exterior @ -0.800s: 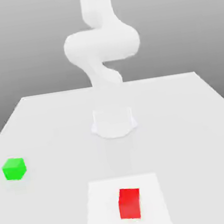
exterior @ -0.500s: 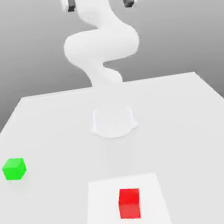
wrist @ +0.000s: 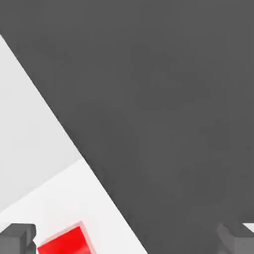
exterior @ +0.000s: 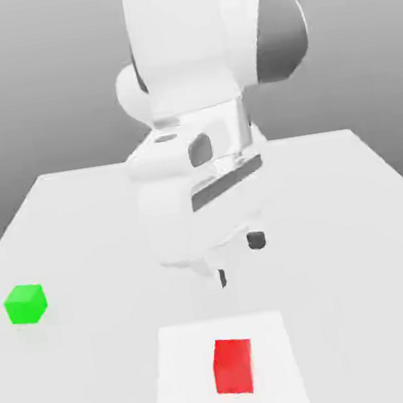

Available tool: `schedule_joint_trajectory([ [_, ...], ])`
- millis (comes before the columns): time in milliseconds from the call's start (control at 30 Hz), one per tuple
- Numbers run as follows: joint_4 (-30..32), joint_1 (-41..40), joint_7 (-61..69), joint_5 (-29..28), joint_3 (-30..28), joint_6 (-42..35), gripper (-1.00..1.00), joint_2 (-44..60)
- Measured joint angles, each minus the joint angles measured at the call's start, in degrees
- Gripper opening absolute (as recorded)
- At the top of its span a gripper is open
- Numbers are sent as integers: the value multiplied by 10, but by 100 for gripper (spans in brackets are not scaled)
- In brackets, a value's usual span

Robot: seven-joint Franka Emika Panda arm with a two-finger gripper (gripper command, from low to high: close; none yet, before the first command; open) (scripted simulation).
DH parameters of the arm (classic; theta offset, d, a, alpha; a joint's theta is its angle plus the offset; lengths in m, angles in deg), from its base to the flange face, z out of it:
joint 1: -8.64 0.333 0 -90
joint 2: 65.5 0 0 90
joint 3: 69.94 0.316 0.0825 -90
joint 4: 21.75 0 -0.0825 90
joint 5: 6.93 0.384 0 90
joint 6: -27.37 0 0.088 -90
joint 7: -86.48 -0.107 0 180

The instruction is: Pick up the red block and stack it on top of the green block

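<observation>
White Franka arm (exterior: pixel 193 88) bent forward over the white table (exterior: pixel 353 219), hand pointing down. Gripper (exterior: pixel 239 259) spread wide with nothing between the dark fingertips (exterior: pixel 257 240), hanging above the table and clear of both cubes. Red block (exterior: pixel 233 365) resting on a brighter white square patch (exterior: pixel 182 381) at the table's near edge, in front of and below the gripper, not touched. Green block (exterior: pixel 25 303) sitting on the table far toward the exterior view's left, well apart from the red block and the arm. In the hand view, red block (wrist: pixel 64 243) just beside one dark fingertip (wrist: pixel 17 237), the other fingertip (wrist: pixel 235 238) far across.
</observation>
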Motion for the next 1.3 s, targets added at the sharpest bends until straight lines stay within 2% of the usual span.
schedule_joint_trajectory([
  [267, 42, -4, 161, -19, 4, 64, 0, 115],
  [467, 27, -51, 228, 56, 69, 151, 0, 224],
  [500, 26, -57, 233, 63, 76, 158, -100, 233],
  [733, 26, -56, 232, 61, 74, 155, -100, 231],
  [967, 46, -34, 181, -32, 17, 66, -100, 117],
  [1300, 69, -242, 450, -109, -94, 28, -100, 43],
])
